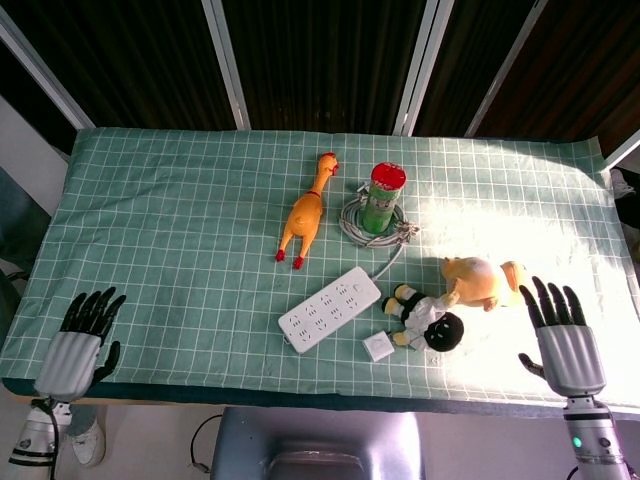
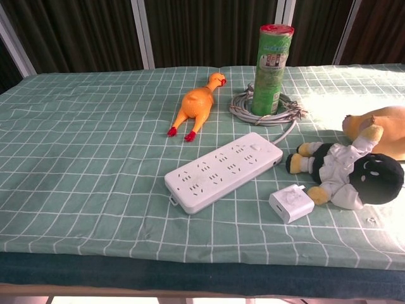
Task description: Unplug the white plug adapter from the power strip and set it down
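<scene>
The white power strip (image 1: 330,309) (image 2: 223,170) lies slantwise near the table's front, its sockets bare. Just to its right the small white plug adapter (image 1: 377,347) (image 2: 291,204) rests on the cloth, apart from the strip. In the head view my left hand (image 1: 77,344) hovers at the front left corner with fingers spread and nothing in it. My right hand (image 1: 561,338) is at the front right edge, fingers spread too, also holding nothing. Neither hand shows in the chest view.
A black-and-white plush doll (image 1: 428,319) (image 2: 350,173) lies right beside the adapter, with a yellow plush (image 1: 482,281) behind it. A rubber chicken (image 1: 304,212) and a green can (image 1: 382,198) ringed by the coiled cable (image 2: 271,109) stand mid-table on the green checked cloth (image 1: 170,220).
</scene>
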Robot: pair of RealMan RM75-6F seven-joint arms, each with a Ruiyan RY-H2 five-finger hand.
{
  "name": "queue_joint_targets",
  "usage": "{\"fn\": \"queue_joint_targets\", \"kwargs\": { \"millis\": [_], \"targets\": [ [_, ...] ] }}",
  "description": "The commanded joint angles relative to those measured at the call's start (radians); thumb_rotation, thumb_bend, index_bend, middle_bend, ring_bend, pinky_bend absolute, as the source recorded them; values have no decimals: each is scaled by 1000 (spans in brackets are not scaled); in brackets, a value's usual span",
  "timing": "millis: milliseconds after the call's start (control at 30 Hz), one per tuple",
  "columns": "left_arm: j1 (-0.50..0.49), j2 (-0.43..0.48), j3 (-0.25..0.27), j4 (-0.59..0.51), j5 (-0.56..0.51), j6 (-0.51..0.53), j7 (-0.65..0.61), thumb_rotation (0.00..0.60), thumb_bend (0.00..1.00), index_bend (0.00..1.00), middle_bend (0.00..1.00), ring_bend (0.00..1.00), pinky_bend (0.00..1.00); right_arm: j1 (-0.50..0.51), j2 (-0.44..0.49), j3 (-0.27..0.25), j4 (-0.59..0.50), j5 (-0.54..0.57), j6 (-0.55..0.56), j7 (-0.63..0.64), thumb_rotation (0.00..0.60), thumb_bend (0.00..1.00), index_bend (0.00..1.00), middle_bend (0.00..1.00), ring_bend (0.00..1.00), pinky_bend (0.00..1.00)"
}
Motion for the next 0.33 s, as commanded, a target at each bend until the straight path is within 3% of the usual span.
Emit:
{"fn": "queue_joint_targets", "kwargs": {
  "millis": [33,333],
  "targets": [
    [40,46,4,21,-15,14,-76,592,532,0,0,0,63,-53,4,39,47,33,30,76,600,181,0,0,0,61],
    [55,61,8,33,91,32,-125,600,532,0,0,0,63,-69,17,47,56,-6,2,93,600,180,0,0,0,61]
  ]
}}
